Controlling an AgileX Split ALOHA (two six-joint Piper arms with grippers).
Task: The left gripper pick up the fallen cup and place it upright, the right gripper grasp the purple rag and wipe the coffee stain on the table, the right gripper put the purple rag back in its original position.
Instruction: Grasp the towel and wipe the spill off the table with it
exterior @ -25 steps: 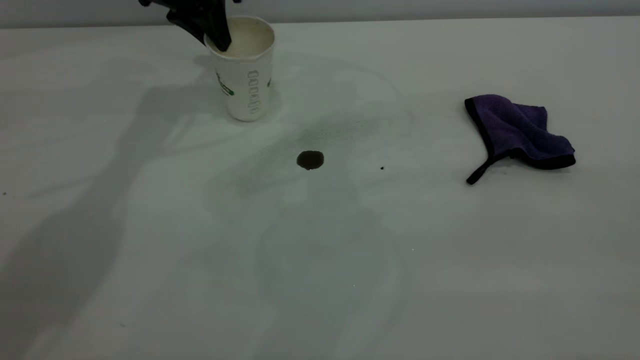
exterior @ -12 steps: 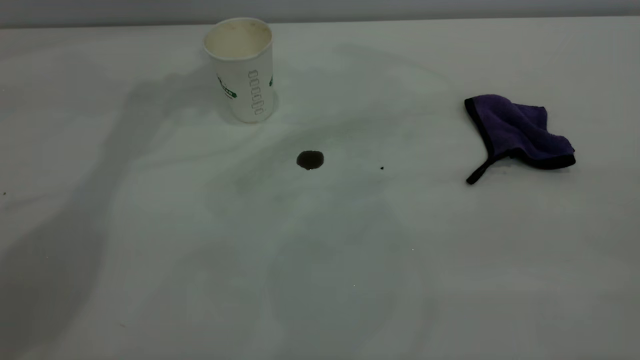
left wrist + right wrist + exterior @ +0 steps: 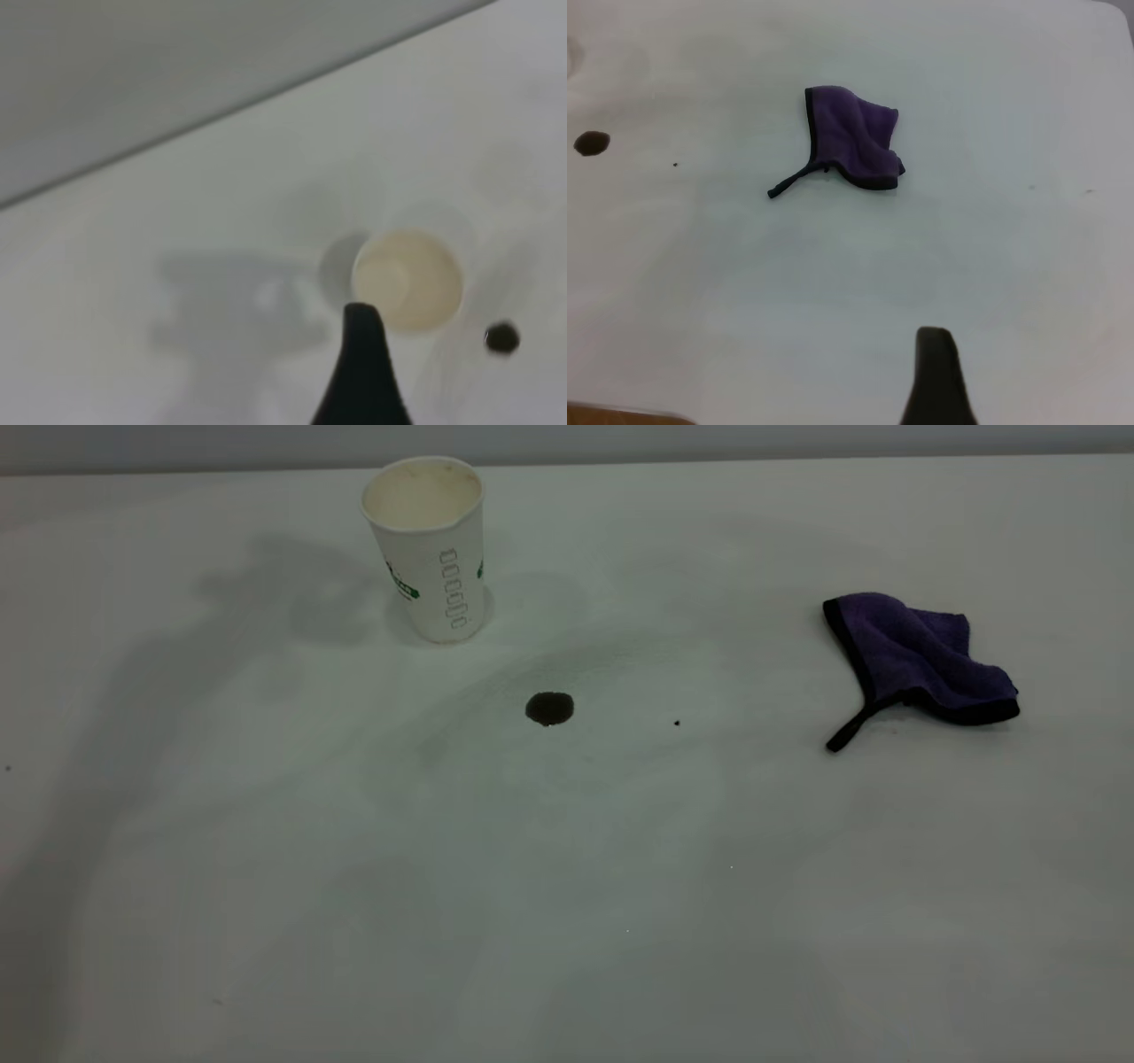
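The cup (image 3: 430,549) stands upright at the back left of the table (image 3: 567,921), mouth up and free of any gripper. The left wrist view looks down into its cream inside (image 3: 407,282). One dark finger (image 3: 361,363) of my left gripper hangs above and beside the cup, with bare table on both sides of it. The coffee stain (image 3: 549,708) is a small dark spot in front of the cup, also in the left wrist view (image 3: 501,337). The purple rag (image 3: 917,657) lies crumpled at the right. One finger (image 3: 935,372) of my right gripper shows well short of the rag (image 3: 855,146).
A tiny black speck (image 3: 677,723) lies between the stain and the rag. The table's far edge (image 3: 709,460) meets a grey wall just behind the cup. Neither arm shows in the exterior view. Faint smear marks surround the stain.
One second ago my left gripper held the cup's rim. It has let go and lifted out of the exterior view, and its shadow has slid left. The cup stays upright.
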